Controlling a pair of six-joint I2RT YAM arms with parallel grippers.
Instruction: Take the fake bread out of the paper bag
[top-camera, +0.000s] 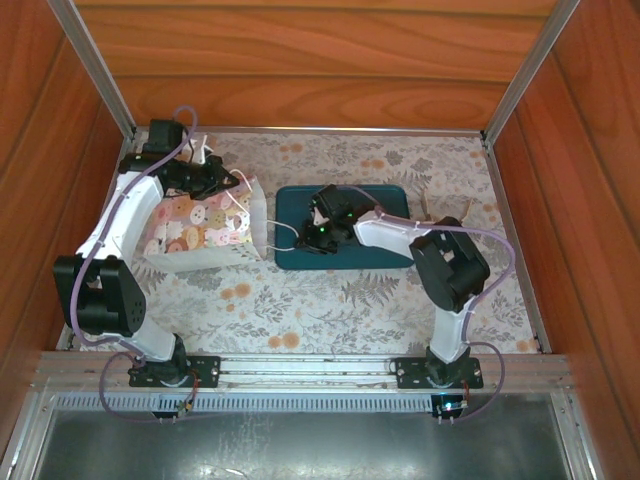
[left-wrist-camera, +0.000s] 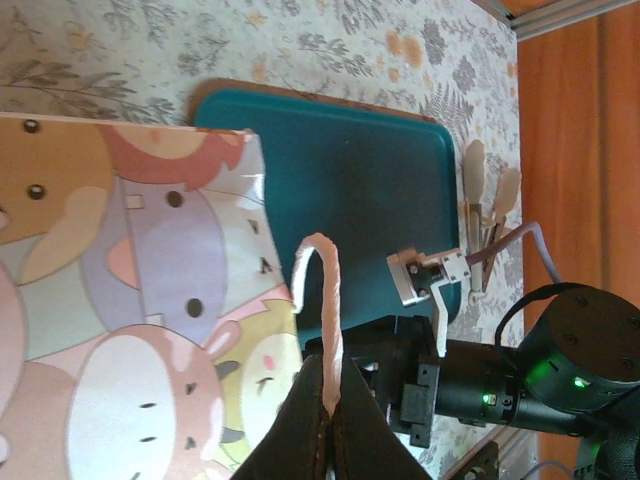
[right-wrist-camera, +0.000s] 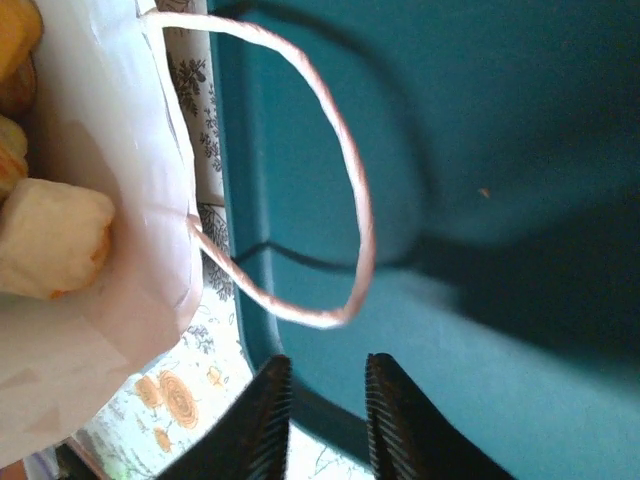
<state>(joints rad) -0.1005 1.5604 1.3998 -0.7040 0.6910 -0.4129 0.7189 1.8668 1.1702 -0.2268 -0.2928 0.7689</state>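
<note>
Hardly begun: pinching one cord handle (left-wrist-camera: 320, 290) of the paper bag (top-camera: 200, 230) in the shut left jaws, hovering the slightly open, empty right jaws by the other handle (right-wrist-camera: 360, 200), with the fake bread (right-wrist-camera: 50, 240) inside, not yet out.

Left fingers (left-wrist-camera: 300, 430) pinched tight together; right fingers (right-wrist-camera: 268, 420) stand slightly parted.
</note>
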